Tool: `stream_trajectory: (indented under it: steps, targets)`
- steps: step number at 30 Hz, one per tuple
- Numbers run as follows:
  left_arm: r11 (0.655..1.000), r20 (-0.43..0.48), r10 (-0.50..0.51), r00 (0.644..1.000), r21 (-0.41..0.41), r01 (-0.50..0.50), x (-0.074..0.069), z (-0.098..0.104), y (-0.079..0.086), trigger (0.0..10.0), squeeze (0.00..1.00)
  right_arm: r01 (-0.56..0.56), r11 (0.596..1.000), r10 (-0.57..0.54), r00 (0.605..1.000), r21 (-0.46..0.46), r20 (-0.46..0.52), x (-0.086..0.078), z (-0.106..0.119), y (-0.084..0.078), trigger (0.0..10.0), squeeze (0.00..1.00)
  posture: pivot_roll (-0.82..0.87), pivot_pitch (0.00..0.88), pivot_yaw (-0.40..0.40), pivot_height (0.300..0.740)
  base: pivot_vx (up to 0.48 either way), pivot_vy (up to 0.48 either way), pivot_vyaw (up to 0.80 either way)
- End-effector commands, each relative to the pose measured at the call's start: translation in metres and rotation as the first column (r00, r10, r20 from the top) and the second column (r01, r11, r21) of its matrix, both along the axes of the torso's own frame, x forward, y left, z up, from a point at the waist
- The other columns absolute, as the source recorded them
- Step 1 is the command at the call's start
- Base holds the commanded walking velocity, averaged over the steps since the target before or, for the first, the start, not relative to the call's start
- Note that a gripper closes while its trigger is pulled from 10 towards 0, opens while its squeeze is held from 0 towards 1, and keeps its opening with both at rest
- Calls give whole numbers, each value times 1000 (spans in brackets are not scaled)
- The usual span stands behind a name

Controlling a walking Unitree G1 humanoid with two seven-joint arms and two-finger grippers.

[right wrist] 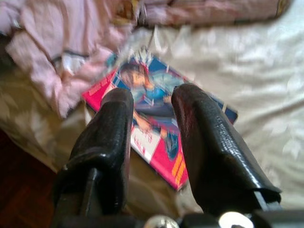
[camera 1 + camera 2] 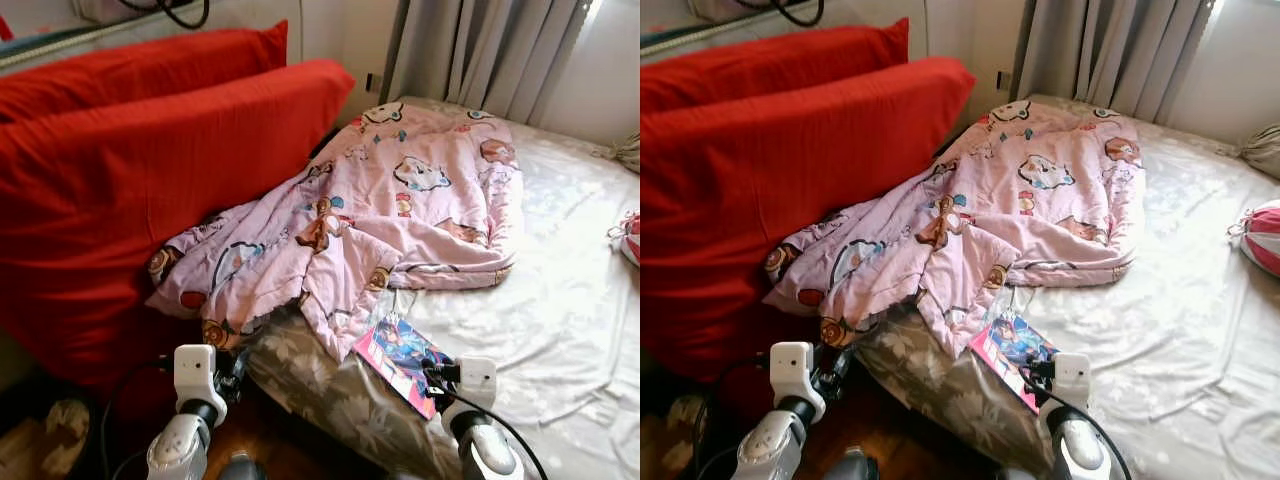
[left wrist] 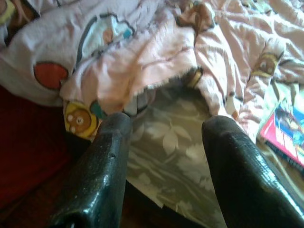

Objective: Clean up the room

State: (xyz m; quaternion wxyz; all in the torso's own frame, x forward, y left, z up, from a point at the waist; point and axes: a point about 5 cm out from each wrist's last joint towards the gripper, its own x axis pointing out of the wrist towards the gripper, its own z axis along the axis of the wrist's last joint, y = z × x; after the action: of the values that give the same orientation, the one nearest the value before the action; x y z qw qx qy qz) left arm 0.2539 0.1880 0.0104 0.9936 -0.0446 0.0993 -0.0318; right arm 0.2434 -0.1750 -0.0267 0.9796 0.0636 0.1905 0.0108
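The right gripper (image 1: 151,102) hung just over a bright comic book (image 1: 161,137), its two black fingers spread apart with nothing between them. The book lay flat near the edge of the bed (image 2: 560,300), right under and just past the fingertips, with one corner close beside the pink cartoon blanket (image 2: 400,200). To pick it up well, the fingers would likely need to slide one tip under the free edge that hangs toward the bed's side, then squeeze. The left gripper (image 3: 166,126) had its fingers spread too, with the blanket's hem just beyond them. The cover had some writing, but it was too blurry to read. Red pillows (image 2: 150,170) leaned beside the blanket.
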Motion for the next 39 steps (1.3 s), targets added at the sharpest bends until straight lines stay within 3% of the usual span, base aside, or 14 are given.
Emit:
stream_trajectory:
  steps: [1, 39]
  targets:
    - [1000, -34, -2, 999, -9, 2, -3, -6, -1, 10000, 0, 6, 1000, -6, 1000, 3, -4, -1, -1, -1, 10000, 0, 69, 83, -51, 640, 0, 0, 0]
    - [1000, -44, -12, 999, -18, 11, 0, -9, -2, 10000, 0, -85, 995, 92, 989, 59, -119, -9, -16, 11, 10000, 0, 76, 83, -41, 626, 21, 0, 0]
